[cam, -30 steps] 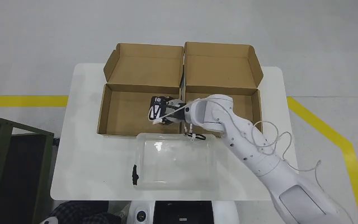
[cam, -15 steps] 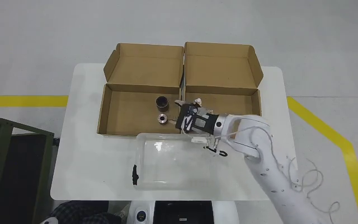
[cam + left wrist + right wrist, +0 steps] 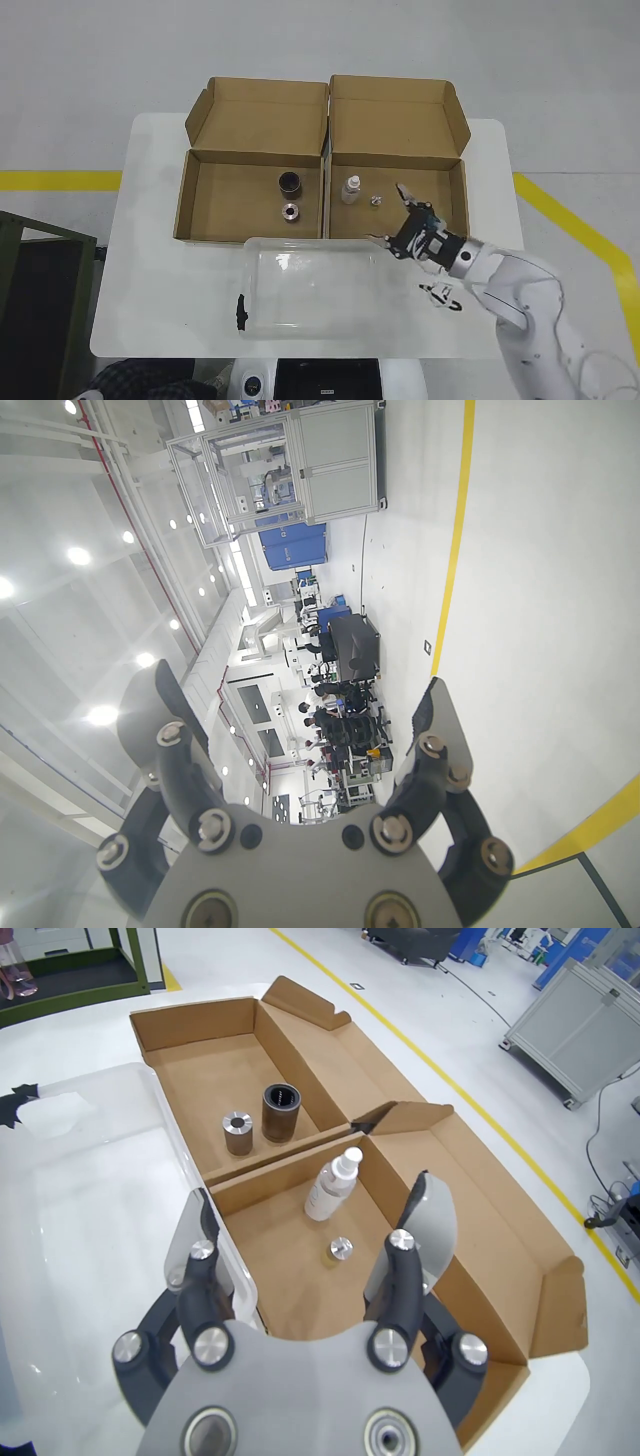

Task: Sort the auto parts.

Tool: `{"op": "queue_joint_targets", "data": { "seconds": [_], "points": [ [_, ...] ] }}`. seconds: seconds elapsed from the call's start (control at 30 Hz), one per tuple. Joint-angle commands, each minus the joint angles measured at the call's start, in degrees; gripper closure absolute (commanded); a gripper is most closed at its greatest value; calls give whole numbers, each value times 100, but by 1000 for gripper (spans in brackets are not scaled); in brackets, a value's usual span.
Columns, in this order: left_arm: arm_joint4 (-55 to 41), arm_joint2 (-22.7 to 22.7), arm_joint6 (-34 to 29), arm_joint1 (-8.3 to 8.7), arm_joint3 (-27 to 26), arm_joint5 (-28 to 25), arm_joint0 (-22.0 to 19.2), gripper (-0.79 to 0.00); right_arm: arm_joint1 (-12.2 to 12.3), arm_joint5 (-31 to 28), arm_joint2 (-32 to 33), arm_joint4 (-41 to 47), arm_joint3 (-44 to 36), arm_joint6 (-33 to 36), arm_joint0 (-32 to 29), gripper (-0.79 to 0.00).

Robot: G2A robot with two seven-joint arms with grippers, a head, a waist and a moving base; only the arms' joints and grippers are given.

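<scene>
Now, the right claw (image 3: 383, 213) hangs spread and empty over the near wall of the right box (image 3: 490, 1228). The small metal stud (image 3: 341, 1248) is just ahead of it, with the upright white bottle (image 3: 331, 1188) beyond. The left box (image 3: 200, 1028) holds a dark sleeve (image 3: 280, 1113) and a steel plug (image 3: 238, 1133). The clear tub (image 3: 310, 243) on the bench (image 3: 160, 250) looks empty. The left claw (image 3: 297, 680) is spread, empty and aimed away.

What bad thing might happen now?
The open right claw hangs over the right box, near the standing bottle; a low sweep might knock it onto the small metal part. One finger sits by the clear bin's rim and might snag it.
</scene>
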Motion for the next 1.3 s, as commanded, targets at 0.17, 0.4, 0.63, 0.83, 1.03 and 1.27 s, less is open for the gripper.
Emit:
{"op": "queue_joint_targets", "data": {
  "seconds": [0.17, 0.4, 0.63, 0.83, 1.03, 1.27],
  "points": [
    [0, 0, 0, 0, 0, 0, 0, -785, 85, 97, 757, -21, -47, -481, -594, -785],
    [0, 0, 0, 0, 0, 0, 0, -785, 147, 178, 1395, 22, -107, -857, -1037, -785],
    [0, 0, 0, 0, 0, 0, 0, -785, 190, 201, 1866, 71, -156, -1134, -1416, -785],
    [0, 0, 0, 0, 0, 0, 0, -785, 215, 221, 2078, 99, -126, -1295, -1631, -785],
    [0, 0, 0, 0, 0, 0, 0, -785, 225, 251, 2136, 186, -51, -1336, -1709, -785],
    [0, 0, 0, 0, 0, 0, 0, -785, 226, 250, 2139, 189, -50, -1340, -1711, -785]
  ]
}}
